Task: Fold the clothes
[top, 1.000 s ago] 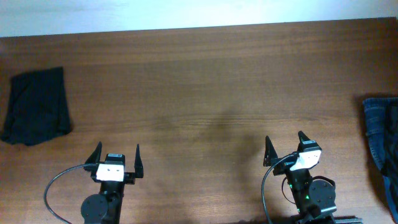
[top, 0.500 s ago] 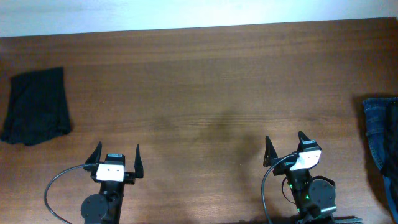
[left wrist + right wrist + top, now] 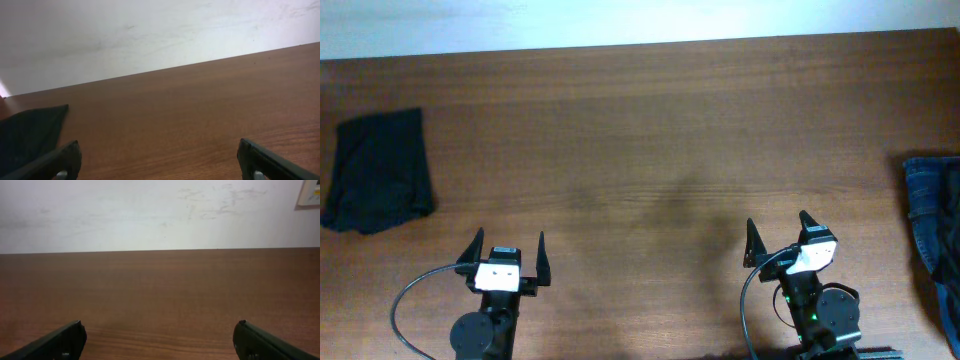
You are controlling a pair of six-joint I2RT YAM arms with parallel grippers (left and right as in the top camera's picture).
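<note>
Plainly, left gripper point(image 3: 510, 240) and right gripper point(image 3: 777, 222) gape empty over a wood-grain table point(image 3: 640, 130) beside a white wall point(image 3: 620, 20).

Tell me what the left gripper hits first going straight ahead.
The white wall: ahead of the left gripper lies only bare table before it. The black T-shirt sits off to its left.

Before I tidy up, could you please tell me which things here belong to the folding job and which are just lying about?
For the job: soft black fabric garment, at the far left.
Lying about: blue denim garment, at the right edge.
</note>
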